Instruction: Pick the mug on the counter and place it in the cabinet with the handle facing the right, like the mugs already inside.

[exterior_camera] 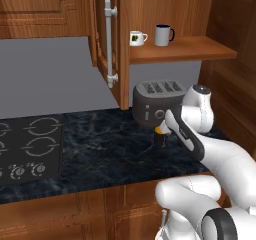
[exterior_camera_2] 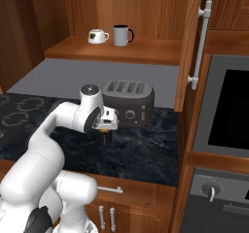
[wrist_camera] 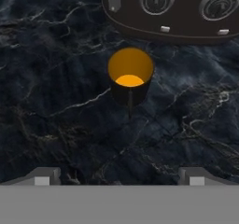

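Open wide and holding nothing, the gripper (wrist_camera: 119,180) hangs above the mug (wrist_camera: 130,78), with its two finger tips (wrist_camera: 43,177) far apart at the bottom of the hand view. The little black mug stands upright on the counter (exterior_camera: 100,144), and you can look straight down into its orange-yellow inside. Its thin black handle (wrist_camera: 130,104) points toward the gripper. Just behind the mug sits a dark toaster (exterior_camera_2: 129,101) with knobs on its front, very near the mug. Up above, the cabinet (exterior_camera: 180,49) door is swung open, with a long silver bar (exterior_camera: 109,44) on it. On the shelf stand a small white mug (exterior_camera: 136,38) and a grey mug (exterior_camera: 163,35), side by side.
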{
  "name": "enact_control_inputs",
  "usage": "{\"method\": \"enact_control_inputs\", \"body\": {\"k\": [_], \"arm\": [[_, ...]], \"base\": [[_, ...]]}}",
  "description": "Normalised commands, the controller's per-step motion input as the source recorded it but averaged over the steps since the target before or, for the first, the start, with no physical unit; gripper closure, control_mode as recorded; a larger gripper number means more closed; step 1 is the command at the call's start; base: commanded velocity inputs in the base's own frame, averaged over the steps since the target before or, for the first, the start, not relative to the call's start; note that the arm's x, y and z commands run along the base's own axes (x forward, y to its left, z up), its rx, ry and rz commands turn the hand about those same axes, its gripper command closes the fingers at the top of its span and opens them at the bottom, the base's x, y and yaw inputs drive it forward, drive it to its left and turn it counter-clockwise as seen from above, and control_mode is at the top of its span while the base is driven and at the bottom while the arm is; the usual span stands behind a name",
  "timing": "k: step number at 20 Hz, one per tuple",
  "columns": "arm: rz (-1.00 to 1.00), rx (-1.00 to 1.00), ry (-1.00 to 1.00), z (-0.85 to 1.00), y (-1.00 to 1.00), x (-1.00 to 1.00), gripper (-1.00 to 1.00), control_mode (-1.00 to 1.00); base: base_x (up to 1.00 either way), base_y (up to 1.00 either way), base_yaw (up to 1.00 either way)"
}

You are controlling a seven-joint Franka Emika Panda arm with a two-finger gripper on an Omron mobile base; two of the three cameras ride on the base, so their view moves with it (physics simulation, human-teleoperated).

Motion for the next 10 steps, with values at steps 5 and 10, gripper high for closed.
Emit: {"method": "enact_control_inputs", "body": {"k": [5, 10], "arm": [[0.0, 0.0, 0.0, -0.11, -0.07, 0.0, -1.0, -1.0], [0.0, 0.0, 0.0, -0.16, -0.01, 0.03, -1.0, -1.0]], "base": [[0.0, 0.0, 0.0], [0.0, 0.0, 0.0]]}}
